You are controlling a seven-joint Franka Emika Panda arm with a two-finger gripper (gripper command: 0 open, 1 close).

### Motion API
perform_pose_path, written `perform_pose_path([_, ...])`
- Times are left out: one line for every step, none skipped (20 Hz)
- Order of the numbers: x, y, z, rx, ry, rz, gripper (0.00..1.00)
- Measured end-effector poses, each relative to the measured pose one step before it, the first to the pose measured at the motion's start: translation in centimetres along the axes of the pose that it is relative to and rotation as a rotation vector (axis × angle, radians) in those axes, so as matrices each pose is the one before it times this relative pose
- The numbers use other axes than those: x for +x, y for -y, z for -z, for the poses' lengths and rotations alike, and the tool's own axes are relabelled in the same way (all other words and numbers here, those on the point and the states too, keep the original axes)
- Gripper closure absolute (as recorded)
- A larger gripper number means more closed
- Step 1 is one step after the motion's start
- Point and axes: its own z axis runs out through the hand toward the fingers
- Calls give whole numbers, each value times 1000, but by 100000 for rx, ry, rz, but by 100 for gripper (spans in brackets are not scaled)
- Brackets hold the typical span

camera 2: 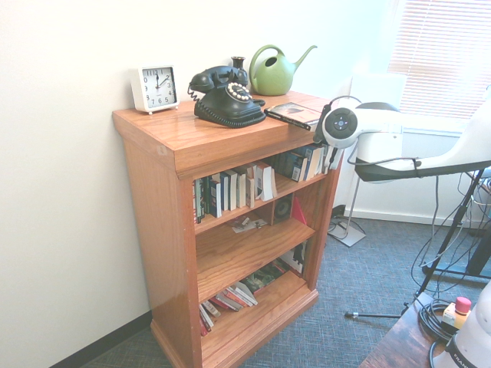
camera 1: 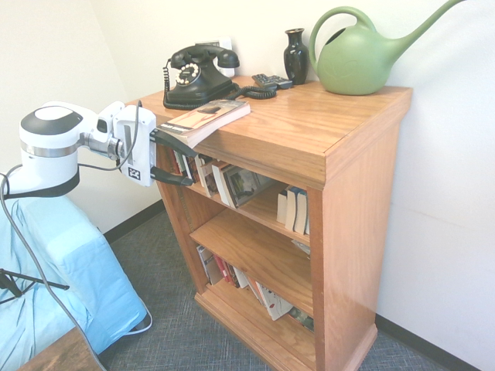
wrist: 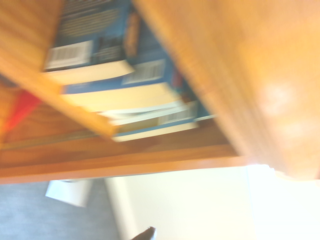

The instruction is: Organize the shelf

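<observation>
Your white two-finger gripper (camera 1: 172,158) stood wide open, holding nothing, before the honey-coloured oak bookcase (camera 1: 356,201).

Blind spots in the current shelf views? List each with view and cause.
- Titles of the upper-tier books: wrist view, motion blur; exterior views, too small.
- Watering can's spout tip: first exterior view, cut off by the top edge.
- Lower body of the vase: second exterior view, hidden behind the telephone.
- Clock face: first exterior view, hidden behind the telephone.
</observation>
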Motion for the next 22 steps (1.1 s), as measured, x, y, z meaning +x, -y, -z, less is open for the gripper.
perform_pose_path([54, 399, 488, -1383, -1497, 898, 0])
perform_pose_path([35, 340, 443, -1354, -1618, 1099, 0])
perform_pose_path([-7, 283, 411, -1074, -1697, 891, 0])
perform_pose_path([16, 293, 432, -492, -1728, 998, 0])
perform_pose_path([34, 227, 366, -337, -1468, 790, 0])
perform_pose_path([117, 176, 324, -117, -1597, 667, 0])
perform_pose_path([253, 100, 218, -154, -1651, 452, 0])
perform_pose_path([339, 51, 138, -243, -1553, 310, 0])
perform_pose_path([396, 41, 85, -303, -1544, 219, 0])
perform_pose_path([483, 43, 90, -190, -1415, 28, 0])
perform_pose_path([472, 81, 116, -37, -1223, 6, 0])
perform_pose_path([520, 91, 105, 127, -934, -80, 0])
perform_pose_path([450, 138, 96, 152, -835, 57, 0])
perform_pose_path([365, 200, 40, 194, -542, 139, 0])
perform_pose_path([213, 254, 34, 284, -310, 210, 0])
perform_pose_path([165, 295, 55, 403, -173, 284, 0])
perform_pose_path([99, 352, 46, 374, -190, 400, 0])
perform_pose_path([44, 362, 14, 267, -258, 519, 0])
perform_pose_path([35, 426, -34, 326, -403, 651, 0])
perform_pose_path([209, 434, -44, 571, -673, 416, 0])
perform_pose_path([280, 424, -49, 775, -624, 210, 0])
perform_pose_path([317, 450, -86, 714, -756, 247, 0])
